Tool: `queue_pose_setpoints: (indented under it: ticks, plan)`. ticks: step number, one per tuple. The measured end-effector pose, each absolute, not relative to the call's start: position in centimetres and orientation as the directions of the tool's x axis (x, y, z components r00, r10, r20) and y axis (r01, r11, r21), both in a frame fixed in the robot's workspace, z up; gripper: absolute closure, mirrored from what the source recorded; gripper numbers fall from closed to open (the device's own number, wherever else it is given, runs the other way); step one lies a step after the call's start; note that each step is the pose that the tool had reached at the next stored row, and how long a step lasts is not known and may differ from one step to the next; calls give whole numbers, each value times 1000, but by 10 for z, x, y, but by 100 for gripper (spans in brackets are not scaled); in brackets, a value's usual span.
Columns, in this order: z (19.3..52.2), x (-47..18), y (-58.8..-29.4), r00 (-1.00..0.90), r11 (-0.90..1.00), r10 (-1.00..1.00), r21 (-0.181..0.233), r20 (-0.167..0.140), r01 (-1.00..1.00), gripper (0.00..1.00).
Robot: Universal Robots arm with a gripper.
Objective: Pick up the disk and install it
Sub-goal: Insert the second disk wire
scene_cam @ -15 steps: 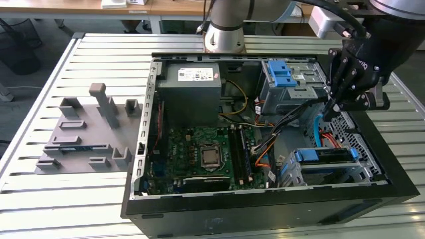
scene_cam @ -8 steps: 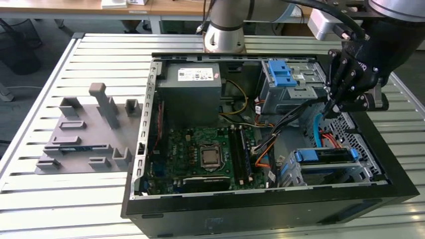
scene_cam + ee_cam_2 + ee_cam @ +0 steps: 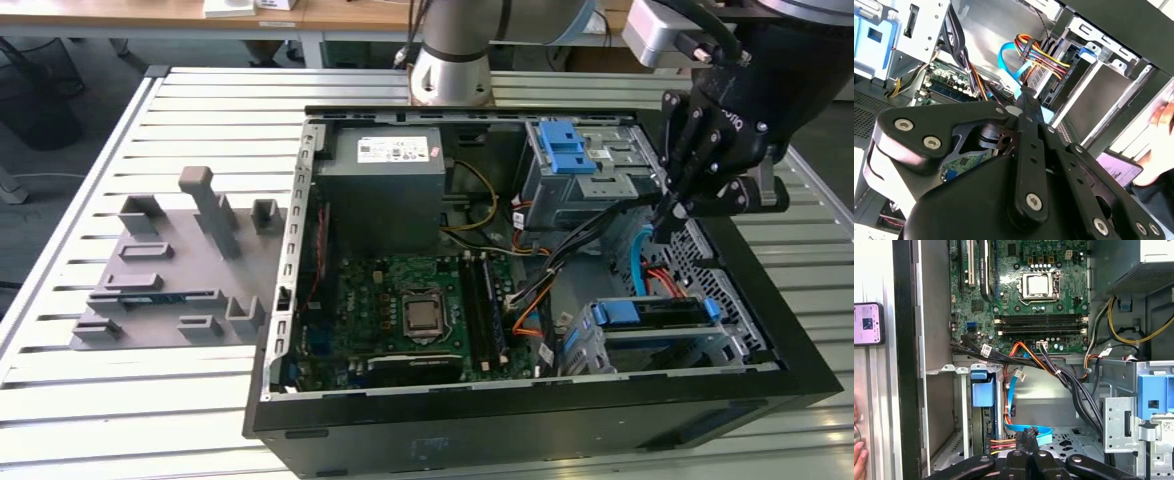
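Note:
The disk sits in the lower drive cage at the case's front corner, on the exterior view's right. Its blue rail faces up and its silver face is hidden. In the first wrist view the disk shows as a blue end piece inside the cage. My gripper hangs above the case between the two drive cages. Its fingers are shut with nothing between them. Both wrist views show the gripper tip over the blue data cable.
The open computer case lies on a slatted table. Inside are the motherboard, grey power supply, blue-latched upper drive bay and loose cable bundles. A grey fixture plate lies on the exterior view's left. A hand and phone are beside the case.

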State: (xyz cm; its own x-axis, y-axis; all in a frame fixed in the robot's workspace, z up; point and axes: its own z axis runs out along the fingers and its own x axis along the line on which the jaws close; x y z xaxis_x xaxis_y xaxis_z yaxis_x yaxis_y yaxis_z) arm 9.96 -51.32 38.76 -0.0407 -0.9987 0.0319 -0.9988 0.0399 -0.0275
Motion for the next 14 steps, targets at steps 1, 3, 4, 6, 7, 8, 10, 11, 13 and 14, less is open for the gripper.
queue_pose_setpoints:
  ticks: [1, 3, 4, 6, 7, 8, 10, 11, 13, 14]
  plan:
    - [388, 100, -513, -41, 40, -999, -28, 35, -999, 89]
    - [388, 100, -511, -41, 40, -998, -28, 43, -999, 89]
    - [388, 100, -511, -41, 40, -998, -28, 47, -999, 89]
    - [388, 100, -510, -41, 39, -998, -28, 50, -999, 89]
    - [388, 100, -509, -41, 39, -998, -28, 51, -999, 89]
    - [388, 100, -509, -41, 39, -998, -28, 51, -999, 89]
    - [388, 100, -509, -41, 39, -998, -28, 51, -999, 82]
    - [388, 100, -509, -41, 39, -998, -28, 51, -999, 81]
    - [388, 100, -509, -41, 39, -998, -28, 52, -999, 75]
    - [388, 100, -508, -41, 39, -998, -28, 51, -999, 75]
